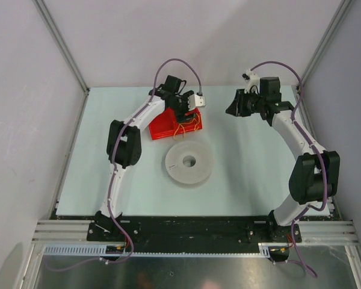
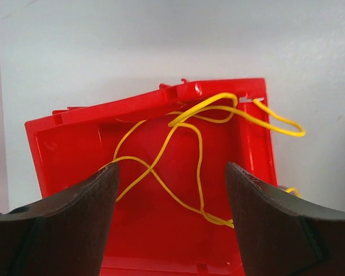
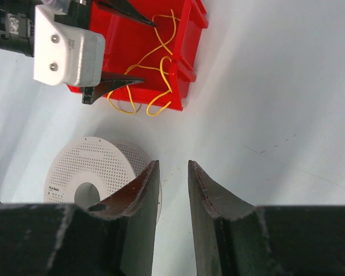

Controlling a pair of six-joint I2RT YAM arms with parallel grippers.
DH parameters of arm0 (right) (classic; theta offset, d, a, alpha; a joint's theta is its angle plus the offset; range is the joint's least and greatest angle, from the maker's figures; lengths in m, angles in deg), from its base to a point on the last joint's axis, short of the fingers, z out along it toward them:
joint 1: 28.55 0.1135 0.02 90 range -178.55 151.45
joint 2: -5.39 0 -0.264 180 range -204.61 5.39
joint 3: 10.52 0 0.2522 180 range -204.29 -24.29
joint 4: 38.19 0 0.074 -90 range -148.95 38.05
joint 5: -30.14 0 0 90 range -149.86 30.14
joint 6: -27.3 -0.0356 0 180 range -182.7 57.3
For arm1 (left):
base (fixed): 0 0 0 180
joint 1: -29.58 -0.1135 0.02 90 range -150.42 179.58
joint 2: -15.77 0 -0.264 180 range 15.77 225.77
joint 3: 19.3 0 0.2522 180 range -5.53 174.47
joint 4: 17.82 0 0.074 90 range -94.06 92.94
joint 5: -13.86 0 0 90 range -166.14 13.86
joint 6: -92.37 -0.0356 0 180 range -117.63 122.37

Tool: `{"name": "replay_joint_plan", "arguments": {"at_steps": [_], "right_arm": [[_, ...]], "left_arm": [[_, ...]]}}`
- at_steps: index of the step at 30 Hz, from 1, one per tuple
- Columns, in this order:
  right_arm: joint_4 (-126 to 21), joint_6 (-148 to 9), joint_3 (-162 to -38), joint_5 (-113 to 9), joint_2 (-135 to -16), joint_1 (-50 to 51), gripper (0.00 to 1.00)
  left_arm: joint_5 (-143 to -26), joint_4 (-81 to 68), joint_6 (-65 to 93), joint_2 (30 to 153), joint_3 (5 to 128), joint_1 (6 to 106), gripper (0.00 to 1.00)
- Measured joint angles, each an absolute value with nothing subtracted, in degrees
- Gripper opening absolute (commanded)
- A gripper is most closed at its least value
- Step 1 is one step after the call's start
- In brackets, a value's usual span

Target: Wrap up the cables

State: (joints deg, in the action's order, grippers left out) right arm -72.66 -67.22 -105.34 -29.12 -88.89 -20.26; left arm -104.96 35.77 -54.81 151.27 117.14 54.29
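The cables are one tangle of thin yellow wire (image 2: 199,155) lying in a red bin (image 2: 132,103), with loops hanging over the bin's front edge. My left gripper (image 2: 172,172) hovers open just above the bin. Its fingers stand either side of the wire's crossing strands and nothing is gripped. In the top view the left gripper (image 1: 186,114) is over the bin (image 1: 162,127) at the table's back middle. My right gripper (image 1: 231,109) hangs to the right of it, apart from the bin. Its jaws are a narrow gap apart (image 3: 173,164) and hold nothing. The right wrist view shows the wire (image 3: 161,63).
A white perforated spool (image 1: 189,162) with a centre hole lies flat on the pale table in front of the bin; it also shows in the right wrist view (image 3: 98,167). Metal frame posts and grey walls bound the table at the back and sides.
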Motion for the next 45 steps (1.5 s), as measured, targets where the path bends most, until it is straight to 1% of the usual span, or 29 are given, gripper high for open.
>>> {"name": "replay_joint_plan", "arguments": {"at_steps": [11,16,21,23,31,34,35,39,45], "right_arm": [[-72.73,-67.22,-104.1,-28.94,-88.89,-20.26,0.32],[-72.7,-67.24,-104.05,-28.7,-88.89,-20.28,0.32],[-72.7,-67.26,-104.01,-28.42,-88.89,-20.32,0.32],[-72.7,-67.28,-103.99,-28.31,-88.89,-20.39,0.32],[-72.7,-67.59,-103.94,-27.83,-88.89,-20.94,0.31],[-72.73,-67.67,-103.86,-27.41,-88.89,-21.13,0.31],[-72.73,-67.67,-103.86,-27.33,-88.89,-21.15,0.31],[-72.73,-67.63,-103.81,-26.63,-88.89,-21.2,0.31],[-73.67,-65.8,-103.79,-26.28,-87.41,-22.4,0.32]], "left_arm": [[-97.66,34.11,-63.91,155.75,118.03,54.2,0.81],[-95.87,33.17,-68.32,156.45,118.54,54.35,0.8],[-95.12,32.12,-73.02,156.91,118.56,54.97,0.68],[-94.71,31.73,-75.08,157.26,118.56,55.21,0.61],[-94.55,31.14,-80.26,158.29,118.47,55.58,0.23],[-94.97,30.57,-80.89,158.29,117.82,55.58,0.06],[-95.12,30.44,-80.91,158.22,117.31,55.58,0.03],[-96.06,30.5,-81.11,155.45,111.96,55.58,0.0],[-96.3,31.6,-79.58,144.67,105.66,55.56,0.0]]}}
